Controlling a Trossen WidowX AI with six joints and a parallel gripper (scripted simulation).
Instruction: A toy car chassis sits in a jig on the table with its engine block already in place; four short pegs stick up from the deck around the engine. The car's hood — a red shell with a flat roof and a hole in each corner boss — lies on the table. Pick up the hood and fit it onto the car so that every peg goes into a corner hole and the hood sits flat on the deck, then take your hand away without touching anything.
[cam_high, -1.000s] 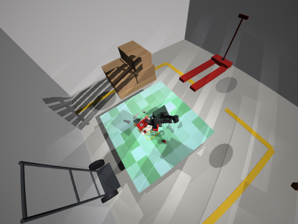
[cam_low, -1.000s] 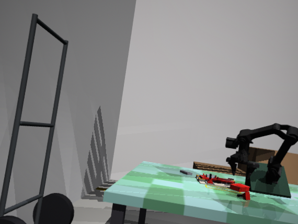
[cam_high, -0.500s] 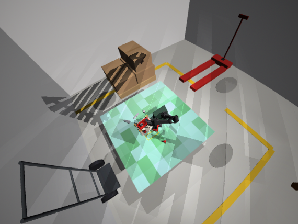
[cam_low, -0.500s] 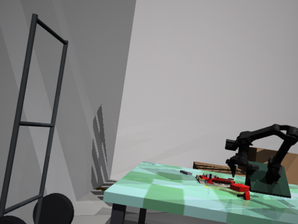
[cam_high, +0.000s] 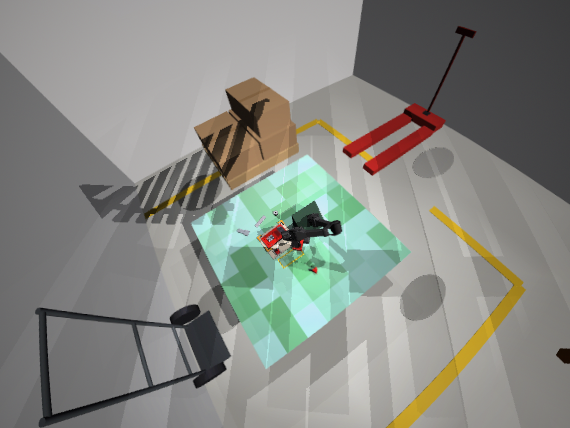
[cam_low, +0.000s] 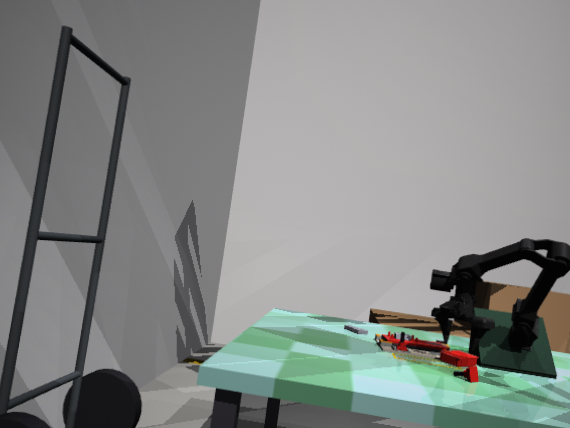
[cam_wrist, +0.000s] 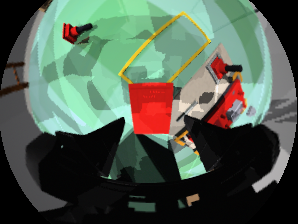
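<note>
The red hood (cam_high: 299, 246) (cam_low: 459, 358) (cam_wrist: 151, 107) lies on the table beside the car, its flat roof facing up in the wrist view. My gripper (cam_low: 461, 346) (cam_wrist: 155, 119) is open and empty, pointing down above the hood. In the wrist view its fingertips show on either side of the hood's near part, with gaps; exact height is hard to tell. The red chassis (cam_high: 274, 235) (cam_low: 425, 345) (cam_wrist: 240, 95) sits in its jig, to the right in the wrist view, with the grey engine block (cam_wrist: 235, 110) on its deck. The pegs and corner holes are too small to make out.
A yellow outline (cam_high: 284, 267) (cam_wrist: 209, 42) is marked beside the jig. A small red part with a black cylinder (cam_high: 313, 270) (cam_low: 471, 373) (cam_wrist: 72, 33) stands beyond it. Grey bars (cam_high: 243, 232) (cam_low: 355, 329) lie past the chassis. A dark panel (cam_low: 520, 350) stands by the arm's base.
</note>
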